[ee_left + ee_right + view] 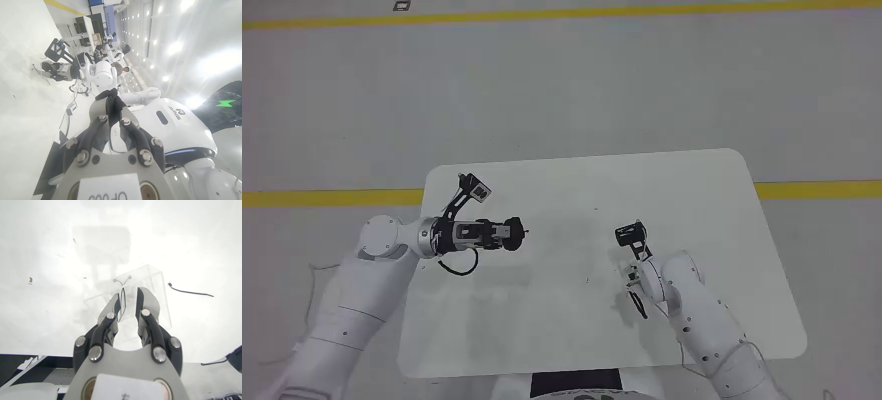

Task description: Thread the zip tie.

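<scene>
Black and slim, the zip tie (pixel 189 292) lay flat on the white bench (pixel 37 317), just beside the clear box (pixel 160 281) but not touching it. Over that box hung the right gripper (pixel 128 292), its jaws spread, with a thin black loop (pixel 122 300) standing between them, close to one jaw. Well away from the box, the left gripper (pixel 113 94) had its jaws pressed together; whether they pinched anything could not be told.
</scene>
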`<state>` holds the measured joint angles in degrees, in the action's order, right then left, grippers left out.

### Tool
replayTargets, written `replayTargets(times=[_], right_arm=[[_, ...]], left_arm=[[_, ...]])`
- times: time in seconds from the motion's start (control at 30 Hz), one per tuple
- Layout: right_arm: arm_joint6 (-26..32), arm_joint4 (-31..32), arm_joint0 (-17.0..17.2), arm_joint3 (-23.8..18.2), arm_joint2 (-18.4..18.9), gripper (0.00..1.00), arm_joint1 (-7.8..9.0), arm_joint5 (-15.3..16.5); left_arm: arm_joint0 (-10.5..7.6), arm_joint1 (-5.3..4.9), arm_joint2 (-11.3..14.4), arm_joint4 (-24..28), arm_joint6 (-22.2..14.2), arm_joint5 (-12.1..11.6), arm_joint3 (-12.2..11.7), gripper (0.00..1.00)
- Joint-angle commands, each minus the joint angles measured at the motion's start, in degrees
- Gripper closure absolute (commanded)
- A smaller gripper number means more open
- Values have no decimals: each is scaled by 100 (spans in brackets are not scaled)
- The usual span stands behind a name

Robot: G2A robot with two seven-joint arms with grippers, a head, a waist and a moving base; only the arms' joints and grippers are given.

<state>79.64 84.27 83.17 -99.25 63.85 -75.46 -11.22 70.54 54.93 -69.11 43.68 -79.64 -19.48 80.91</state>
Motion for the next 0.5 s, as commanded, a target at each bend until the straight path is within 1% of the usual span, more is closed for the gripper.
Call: replayTargets(times=[0.0,0.1,0.47], right_arm=[[0,3,0,2,6,82,-4,-1],[0,8,5,0,15,85,-8,1],[0,26,4,41,25,85,-28,36]], left_arm=[[0,0,0,0,0,0,0,100],[0,0,0,0,0,0,0,100],[0,0,0,0,0,0,0,100]])
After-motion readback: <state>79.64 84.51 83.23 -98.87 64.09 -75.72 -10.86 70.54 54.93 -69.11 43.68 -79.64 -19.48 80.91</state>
